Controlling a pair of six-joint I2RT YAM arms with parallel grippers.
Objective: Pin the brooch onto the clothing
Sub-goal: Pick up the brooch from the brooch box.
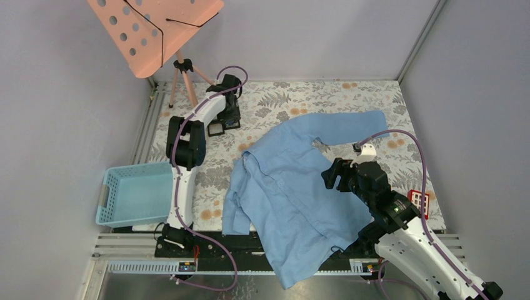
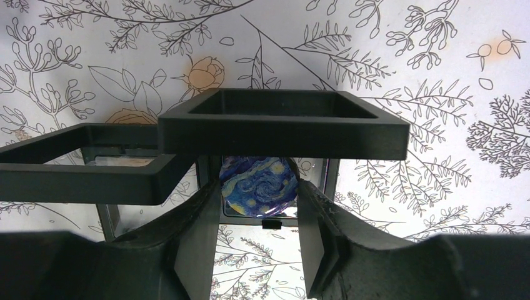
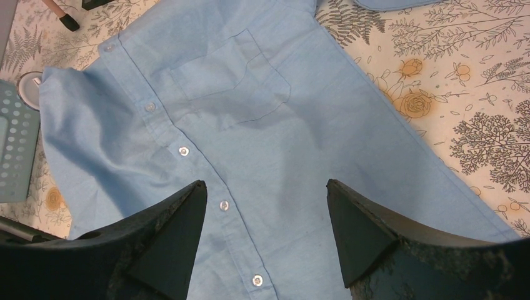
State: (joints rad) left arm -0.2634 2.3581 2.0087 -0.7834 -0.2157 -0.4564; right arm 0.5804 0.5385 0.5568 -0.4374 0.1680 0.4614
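The brooch (image 2: 257, 178), a round badge with a blue and yellow swirl painting, stands upright in a black holder (image 2: 281, 128) at the table's far left. My left gripper (image 2: 259, 187) reaches under the holder's frame, and its fingertips (image 2: 209, 215) press against both edges of the brooch. From above, the left gripper (image 1: 229, 111) sits at that holder. The clothing (image 1: 294, 187), a light blue button-up shirt, lies spread across the middle of the table. My right gripper (image 3: 265, 182) hovers open above its button placket, just below the chest pocket (image 3: 231, 78).
A light blue plastic basket (image 1: 134, 194) stands at the near left. A peach music stand (image 1: 153, 31) rises at the back left. A second black frame (image 2: 81, 162) adjoins the holder. A small red item (image 1: 419, 201) and a white piece (image 1: 369, 149) lie right of the shirt.
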